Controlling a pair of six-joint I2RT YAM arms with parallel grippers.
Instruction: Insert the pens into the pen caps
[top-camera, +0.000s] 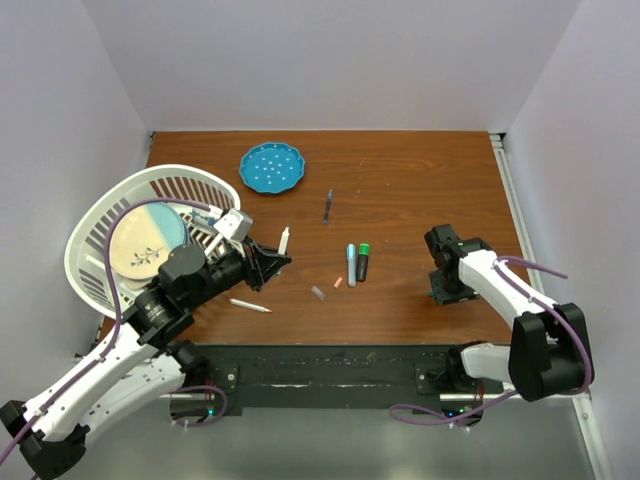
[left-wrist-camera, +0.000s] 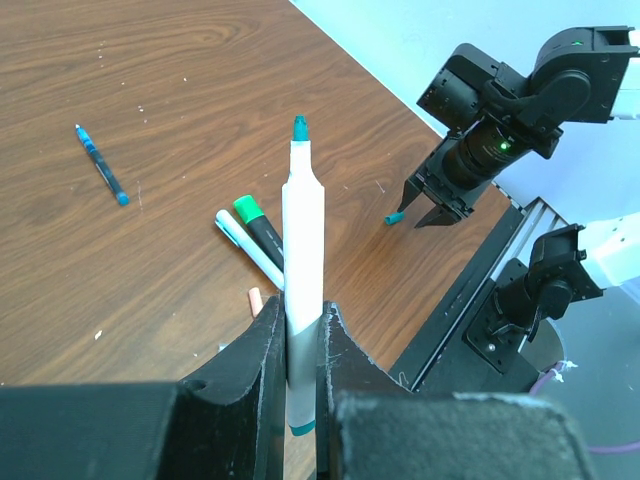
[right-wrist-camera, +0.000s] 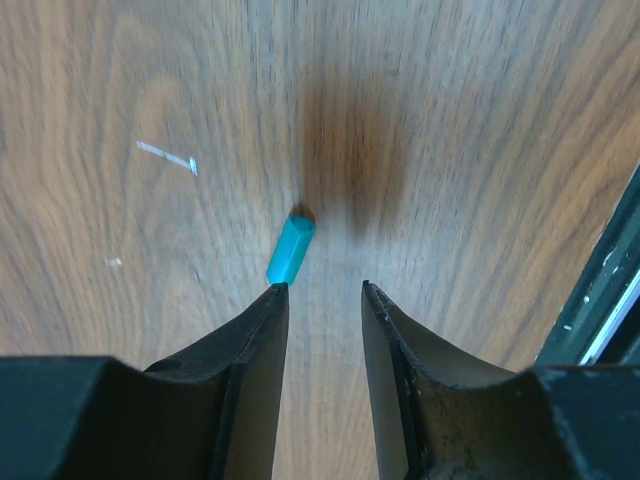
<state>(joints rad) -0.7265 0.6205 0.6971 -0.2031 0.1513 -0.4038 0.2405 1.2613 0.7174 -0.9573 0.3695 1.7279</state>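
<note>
Pinching slim white pen (left-wrist-camera: 302, 230) in left hand (left-wrist-camera: 301, 310), right hand (right-wrist-camera: 322, 290) open near teal cap (right-wrist-camera: 290, 250)

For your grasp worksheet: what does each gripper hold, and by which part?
Left gripper clamps the white pen by its lower barrel. Right gripper holds nothing.

— What does the counter (top-camera: 400, 180) look like?
— Brown wood grain, smooth, with a dull sheen.
— And the white marker (left-wrist-camera: 302, 260)?
— Glossy, smooth plastic. The left claw (left-wrist-camera: 300, 310) gripping it looks matt black plastic. The teal cap (right-wrist-camera: 291, 250) looks smooth plastic too.
</note>
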